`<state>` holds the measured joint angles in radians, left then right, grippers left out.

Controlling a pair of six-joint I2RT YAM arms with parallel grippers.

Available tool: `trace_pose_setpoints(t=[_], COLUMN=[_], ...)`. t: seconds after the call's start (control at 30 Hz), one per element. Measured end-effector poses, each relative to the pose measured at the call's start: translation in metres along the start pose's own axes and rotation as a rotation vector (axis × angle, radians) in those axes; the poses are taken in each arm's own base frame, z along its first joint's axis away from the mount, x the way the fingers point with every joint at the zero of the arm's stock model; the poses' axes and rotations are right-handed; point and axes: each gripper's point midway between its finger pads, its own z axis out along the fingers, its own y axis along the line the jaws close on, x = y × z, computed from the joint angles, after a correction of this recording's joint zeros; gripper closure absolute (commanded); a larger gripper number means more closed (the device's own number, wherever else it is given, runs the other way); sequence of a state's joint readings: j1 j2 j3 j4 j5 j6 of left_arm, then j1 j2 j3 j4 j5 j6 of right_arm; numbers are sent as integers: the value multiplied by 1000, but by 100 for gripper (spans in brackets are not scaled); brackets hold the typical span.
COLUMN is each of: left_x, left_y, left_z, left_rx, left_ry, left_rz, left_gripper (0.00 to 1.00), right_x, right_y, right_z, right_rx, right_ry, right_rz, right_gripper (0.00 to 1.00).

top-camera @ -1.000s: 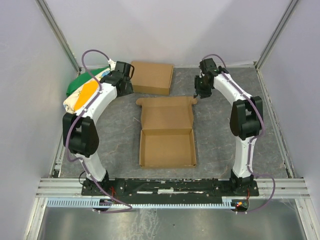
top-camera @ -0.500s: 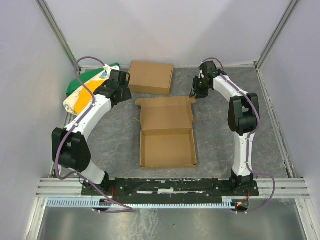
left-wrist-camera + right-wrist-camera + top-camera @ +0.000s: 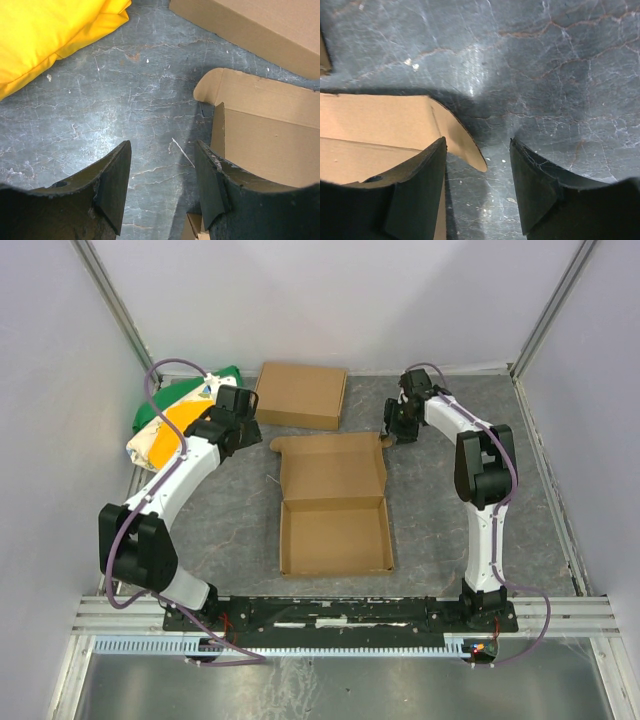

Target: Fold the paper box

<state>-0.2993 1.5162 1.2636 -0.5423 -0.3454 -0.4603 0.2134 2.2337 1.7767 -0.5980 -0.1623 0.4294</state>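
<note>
The right arm has shifted lower; left gripper (image 3: 161, 152) and right gripper (image 3: 477, 147) hang open, empty, by the rear corners of the paper box (image 3: 333, 505).

The surface (image 3: 440, 520) is a dark grey mat veined like cracked stone, marked with pale scratches and catching a soft sheen from overhead light. Plain pale panels close it in: a back wall (image 3: 330, 300), a left wall (image 3: 50, 440) and a right wall (image 3: 600, 420), joined by slanting metal posts (image 3: 112, 300). An aluminium rail (image 3: 560, 612) runs along the near edge.
</note>
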Motion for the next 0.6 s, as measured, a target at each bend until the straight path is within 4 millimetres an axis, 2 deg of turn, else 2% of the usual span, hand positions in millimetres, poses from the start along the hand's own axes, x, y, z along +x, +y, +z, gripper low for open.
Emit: trace_pose_setpoints(t=[0.17, 0.37, 0.47, 0.6], left_x=[4, 10, 15, 23], left_y=[1, 3, 4, 7], left_z=[1, 4, 5, 6], left_rx=[-2, -3, -5, -7], left_ry=[7, 15, 22, 34], left_rz=[2, 5, 7, 11], left_gripper=[40, 40, 40, 41], right_x=[7, 7, 12, 14], right_y=[-1, 13, 17, 20], right_z=[3, 8, 13, 10], right_rx=[-8, -99, -141, -173], right_ry=[16, 7, 3, -23], right_rz=[-5, -7, 5, 6], right_gripper=[51, 81, 87, 87])
